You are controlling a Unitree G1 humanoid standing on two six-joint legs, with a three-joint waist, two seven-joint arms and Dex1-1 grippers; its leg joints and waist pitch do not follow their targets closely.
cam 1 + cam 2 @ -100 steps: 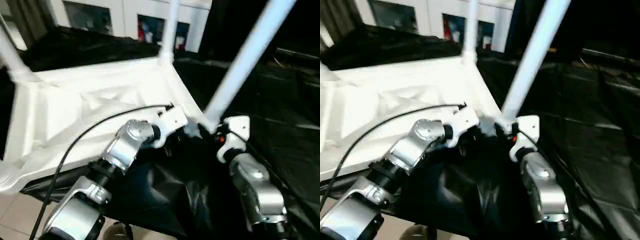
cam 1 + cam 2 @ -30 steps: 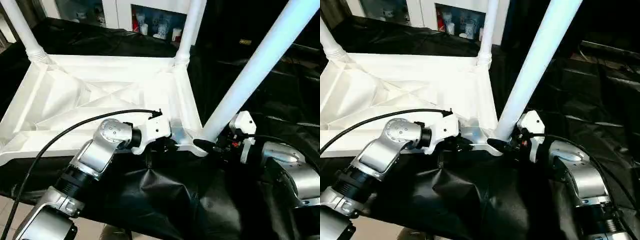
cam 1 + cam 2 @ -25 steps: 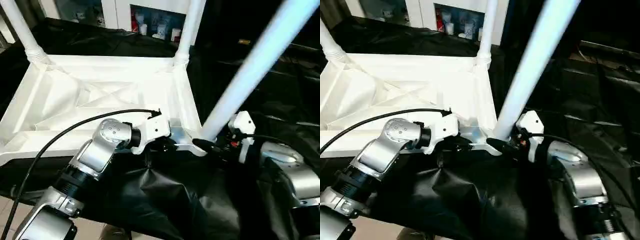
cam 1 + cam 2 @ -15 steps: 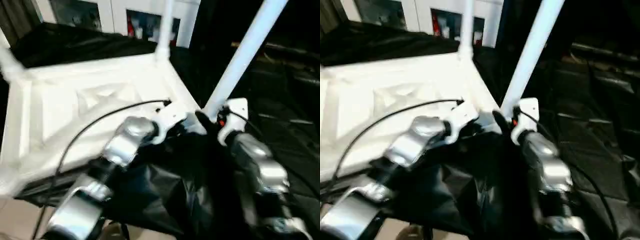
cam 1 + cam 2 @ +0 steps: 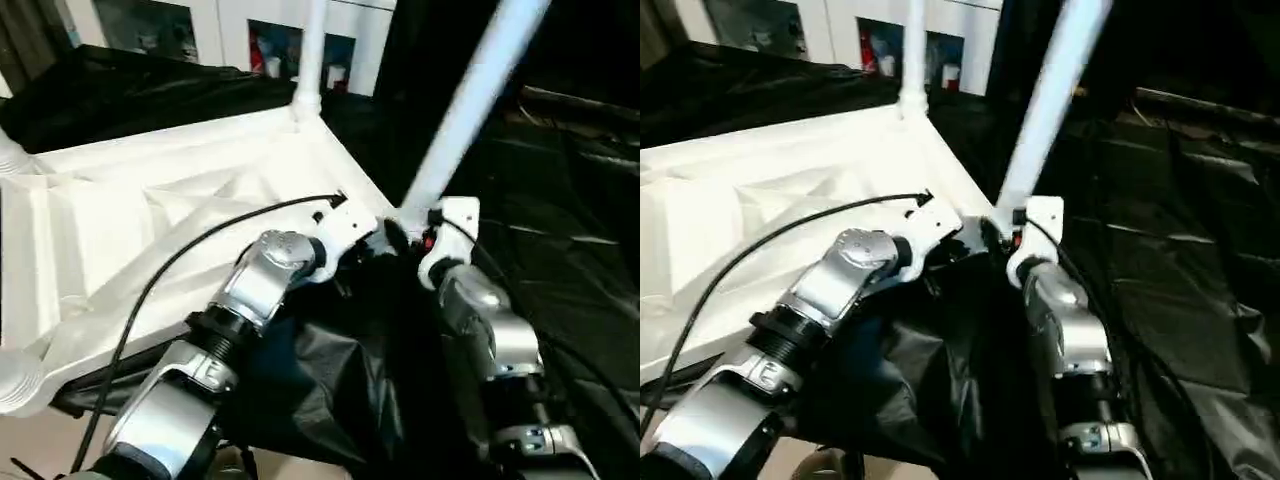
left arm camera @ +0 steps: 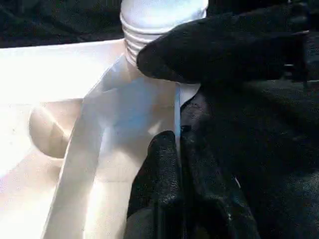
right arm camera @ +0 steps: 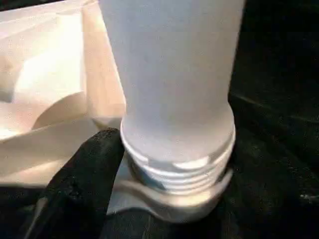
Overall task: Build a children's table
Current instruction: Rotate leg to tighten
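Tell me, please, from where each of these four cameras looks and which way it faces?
Left eye view: on the head, looking down at the upturned tabletop, over both silver forearms.
Right eye view: beside it, same scene; both show the near leg.
Left wrist view: on the left wrist, facing the tabletop's edge, along its own shut fingers.
Right wrist view: on the right wrist, facing the leg's threaded base, one finger showing.

White tabletop [image 5: 150,230] lies upside down on black sheeting, ribbed underside up, diagonal ribs visible. Near leg [image 5: 470,100], white tube, stands in the near right corner socket, leaning a bit, threaded collar [image 7: 179,164] sitting at the socket rim. Far leg [image 5: 310,50] stands upright in the far right corner socket. Another leg's base [image 5: 12,155] shows at the far left corner. Ringed leg base [image 5: 15,385] at the near left corner.
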